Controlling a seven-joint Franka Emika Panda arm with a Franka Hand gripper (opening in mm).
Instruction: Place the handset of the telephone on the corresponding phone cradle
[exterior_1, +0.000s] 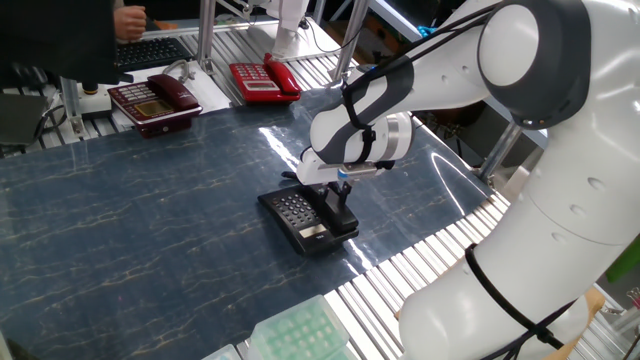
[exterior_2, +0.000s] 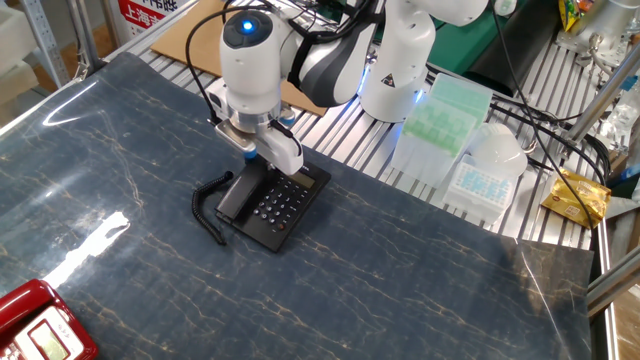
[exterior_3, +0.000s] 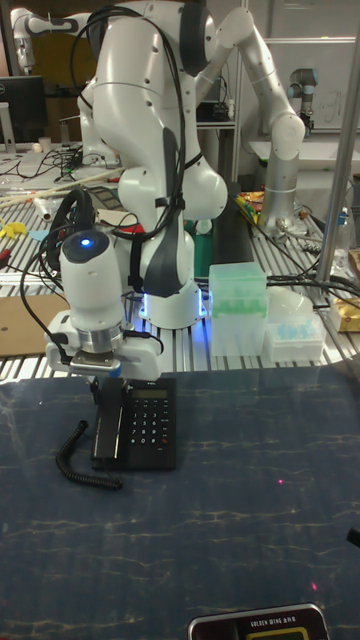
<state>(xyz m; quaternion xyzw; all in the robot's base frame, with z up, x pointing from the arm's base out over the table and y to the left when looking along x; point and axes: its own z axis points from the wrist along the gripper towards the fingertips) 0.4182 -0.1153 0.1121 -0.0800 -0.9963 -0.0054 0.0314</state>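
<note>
— How many telephones on the marbled blue table?
— Three: one small black plastic desk phone at centre, one dark red phone and one bright red phone at twelve o'clock.
— And handsets?
— Three, one per phone; the slim black one lies on its base.

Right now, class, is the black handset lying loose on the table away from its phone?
No: the handset lies along the cradle side of the black telephone, directly under the tool.
</note>
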